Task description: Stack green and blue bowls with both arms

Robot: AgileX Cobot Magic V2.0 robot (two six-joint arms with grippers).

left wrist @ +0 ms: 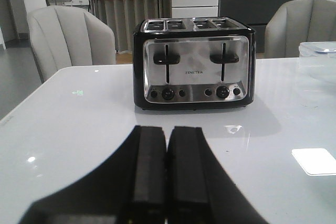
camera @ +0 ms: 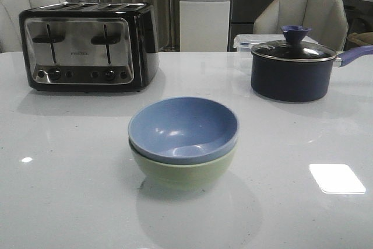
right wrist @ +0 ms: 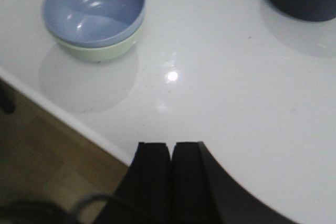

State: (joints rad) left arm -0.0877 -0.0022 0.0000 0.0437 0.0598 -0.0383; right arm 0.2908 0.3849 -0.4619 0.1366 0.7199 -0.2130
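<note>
While both sets of jaws sit clenched on nothing, the left gripper [left wrist: 167, 177] facing the toaster [left wrist: 193, 62] and the right gripper [right wrist: 171, 182] hanging over the desk [camera: 70, 190] edge, the blue bowl [camera: 183, 127] already rests nested inside the green bowl [camera: 183, 173] near the desk's front centre, tilted a little. By my judgement the stack is done, and the right arm, whose camera sees the pair ahead and to one side, is the nearer; beyond stands the saucepan [camera: 291, 74]
</note>
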